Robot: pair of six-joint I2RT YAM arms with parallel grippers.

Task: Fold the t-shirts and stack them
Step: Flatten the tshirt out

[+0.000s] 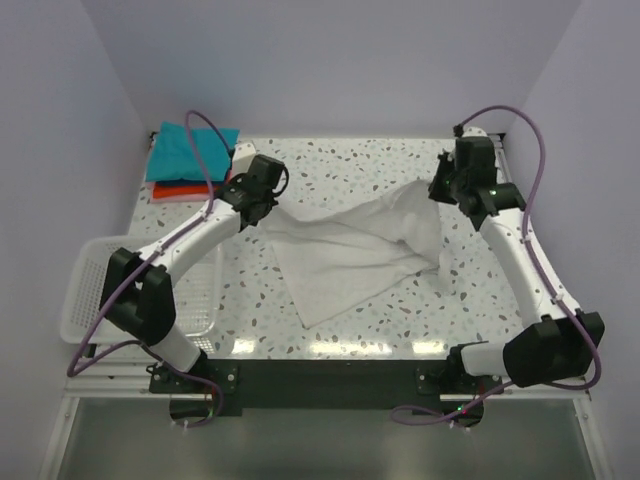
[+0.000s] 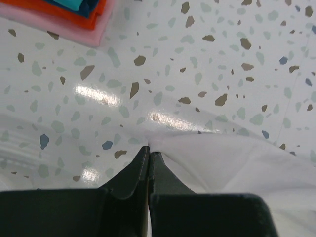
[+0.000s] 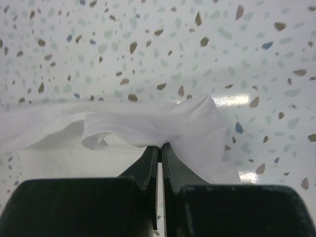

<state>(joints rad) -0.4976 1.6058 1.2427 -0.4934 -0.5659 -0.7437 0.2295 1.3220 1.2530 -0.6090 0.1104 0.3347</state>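
Note:
The white t-shirt (image 1: 350, 250) hangs stretched between my two grippers, its lower part resting on the speckled table. My left gripper (image 1: 258, 212) is shut on its left corner; in the left wrist view the jaws (image 2: 148, 149) pinch the white cloth (image 2: 237, 163). My right gripper (image 1: 440, 190) is shut on its bunched right corner and lifts it; the right wrist view shows the gripper (image 3: 161, 146) closed on the cloth (image 3: 148, 126). The teal t-shirt (image 1: 185, 150) lies folded on the red-orange t-shirt (image 1: 178, 190) at the back left.
A white mesh basket (image 1: 100, 290) stands at the left edge, partly under the left arm. In the left wrist view the stack (image 2: 74, 15) rests on a pink layer (image 2: 74, 32). Lilac walls close in the table at the back and both sides.

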